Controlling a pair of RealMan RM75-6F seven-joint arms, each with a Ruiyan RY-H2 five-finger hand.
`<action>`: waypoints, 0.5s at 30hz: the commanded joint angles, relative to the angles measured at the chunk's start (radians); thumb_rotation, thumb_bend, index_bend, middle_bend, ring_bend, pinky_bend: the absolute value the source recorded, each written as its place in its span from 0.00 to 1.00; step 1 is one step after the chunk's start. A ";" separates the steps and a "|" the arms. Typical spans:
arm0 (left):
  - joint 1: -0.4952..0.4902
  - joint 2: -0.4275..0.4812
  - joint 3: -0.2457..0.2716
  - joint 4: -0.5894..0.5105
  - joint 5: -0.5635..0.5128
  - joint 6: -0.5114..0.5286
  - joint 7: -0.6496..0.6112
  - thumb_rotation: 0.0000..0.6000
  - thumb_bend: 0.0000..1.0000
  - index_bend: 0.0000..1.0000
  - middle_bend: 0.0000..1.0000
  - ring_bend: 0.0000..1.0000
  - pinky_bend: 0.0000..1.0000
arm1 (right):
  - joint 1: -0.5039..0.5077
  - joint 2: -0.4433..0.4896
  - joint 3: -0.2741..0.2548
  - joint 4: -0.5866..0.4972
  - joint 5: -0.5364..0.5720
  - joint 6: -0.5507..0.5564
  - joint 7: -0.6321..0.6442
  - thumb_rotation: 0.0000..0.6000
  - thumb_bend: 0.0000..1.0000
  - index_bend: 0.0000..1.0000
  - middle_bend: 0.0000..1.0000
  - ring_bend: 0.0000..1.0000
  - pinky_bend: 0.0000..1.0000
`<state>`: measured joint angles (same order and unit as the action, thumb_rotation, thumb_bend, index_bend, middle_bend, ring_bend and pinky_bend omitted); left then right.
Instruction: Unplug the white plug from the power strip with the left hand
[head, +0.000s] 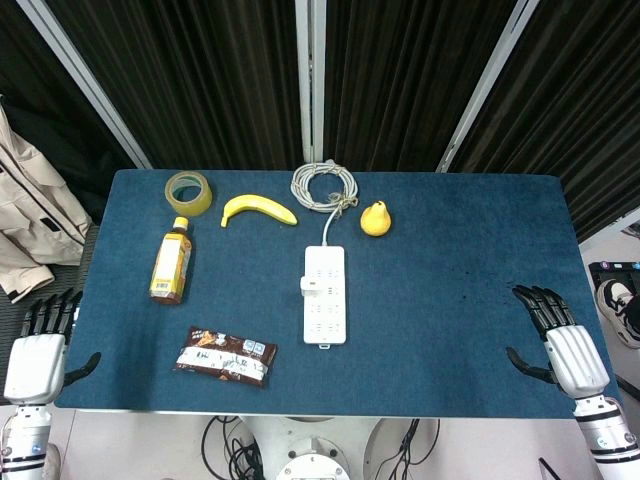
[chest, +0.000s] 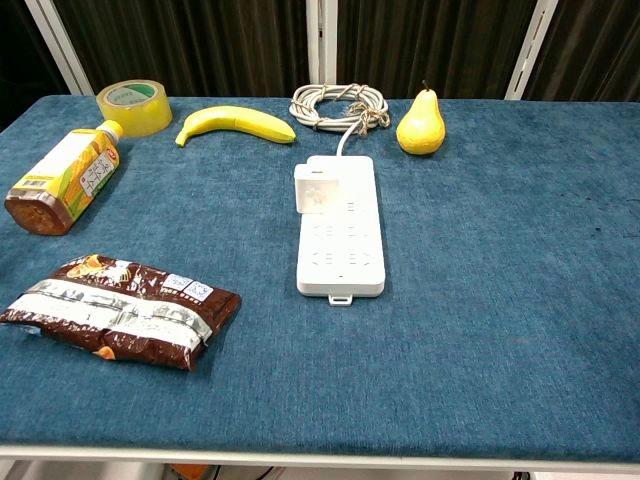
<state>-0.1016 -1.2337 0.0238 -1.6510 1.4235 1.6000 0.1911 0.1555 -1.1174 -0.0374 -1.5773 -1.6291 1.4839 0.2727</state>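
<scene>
The white power strip (head: 325, 295) lies flat near the middle of the blue table (head: 460, 290), with its long axis running from the robot's side toward the far edge. Its cord leaves the far end and joins a coiled cable (head: 324, 187) by the far edge of the table. The white plug (head: 311, 285) sits in the power strip on its left side, in the far half, and stands up from the strip's top face. In the chest view the plug (chest: 317, 187) shows as a small boxy block that slightly overhangs the strip's left edge.

The left hand (head: 40, 345) hovers over the near left corner of the table, well apart from the plug. Its fingers are spread and point toward the far side, its thumb reaches over the table's edge, and it holds nothing. The right hand (head: 560, 340) is held above the near right edge in much the same pose, fingers apart, with nothing in it. Neither hand shows in the chest view.

On the left part of the table a bottle (head: 172, 262) lies on its side with its cap toward the far edge, near a roll of tape (head: 188, 192). A banana (head: 258, 209) lies between the tape and the coiled cable. A pear (head: 376, 218) stands just right of the cable. A snack packet (head: 226, 355) lies near the front edge, left of the power strip.
</scene>
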 joint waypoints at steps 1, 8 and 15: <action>0.005 -0.001 -0.004 0.002 0.003 -0.001 0.000 1.00 0.19 0.03 0.01 0.00 0.00 | 0.002 0.000 0.004 -0.005 -0.005 -0.002 -0.015 1.00 0.23 0.00 0.07 0.00 0.00; 0.010 -0.002 -0.015 0.004 0.014 -0.016 -0.005 1.00 0.19 0.03 0.01 0.00 0.00 | 0.000 -0.002 0.002 -0.013 -0.018 -0.006 -0.039 1.00 0.23 0.00 0.07 0.00 0.00; -0.021 0.008 -0.042 -0.006 0.051 -0.045 -0.012 1.00 0.19 0.03 0.01 0.00 0.00 | 0.102 -0.045 -0.005 -0.022 -0.119 -0.127 -0.079 1.00 0.25 0.00 0.09 0.00 0.00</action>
<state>-0.1120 -1.2287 -0.0112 -1.6541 1.4644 1.5643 0.1825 0.2110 -1.1404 -0.0395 -1.5945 -1.7075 1.4094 0.2153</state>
